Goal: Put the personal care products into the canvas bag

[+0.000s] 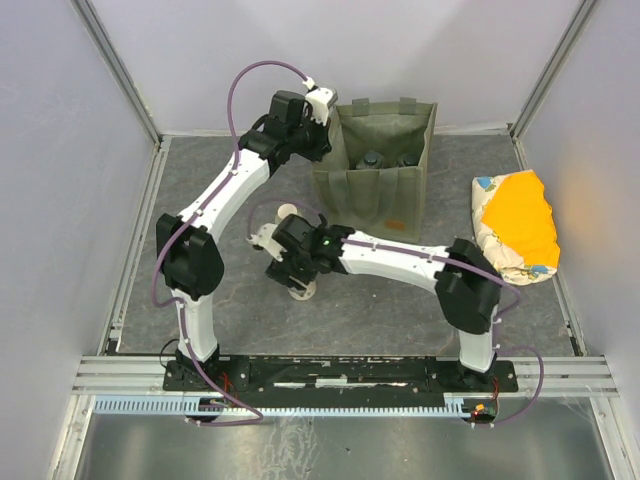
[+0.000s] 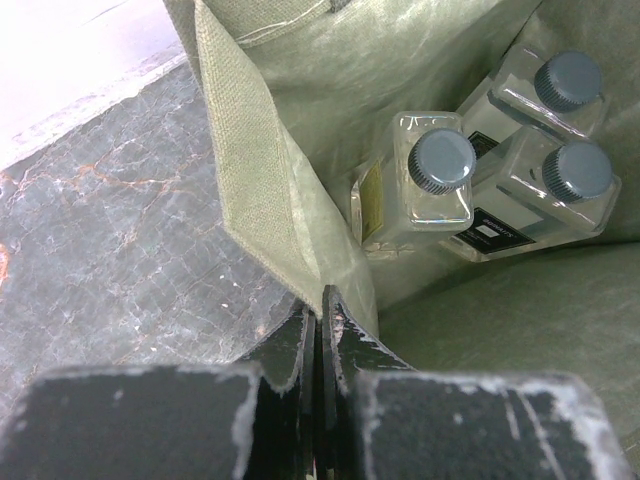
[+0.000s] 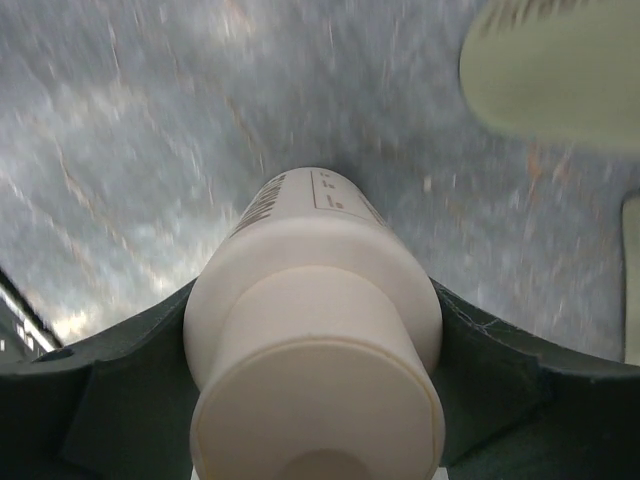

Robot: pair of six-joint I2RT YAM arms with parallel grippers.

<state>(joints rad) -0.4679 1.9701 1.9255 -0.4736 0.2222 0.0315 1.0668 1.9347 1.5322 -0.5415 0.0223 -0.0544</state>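
**Left arm.** The left gripper is closed on the left rim of the canvas bag. A fold of olive fabric is pinched between its two fingers, and the jaws meet with no gap showing. The arm reaches across the worktop to the far side, where the bag stands upright with its mouth open.

**Bag contents.** Three clear square bottles with dark caps stand inside the bag, packed together against its wall:
- first clear bottle, nearest the pinched rim;
- second clear bottle, behind it;
- third clear bottle, touching both.

**Right arm.** The right gripper is set around the cream bottle. One finger presses against each side of the bottle just below its pale cap. In the top view this gripper is on the near side of the bag, well apart from it, with the base of the bottle showing beneath it. The frames do not show whether the bottle is clear of the worktop.

**Other items.** The olive-green bottle appears blurred beyond the cream bottle. The orange and cream packet lies on the worktop to the right of the bag.
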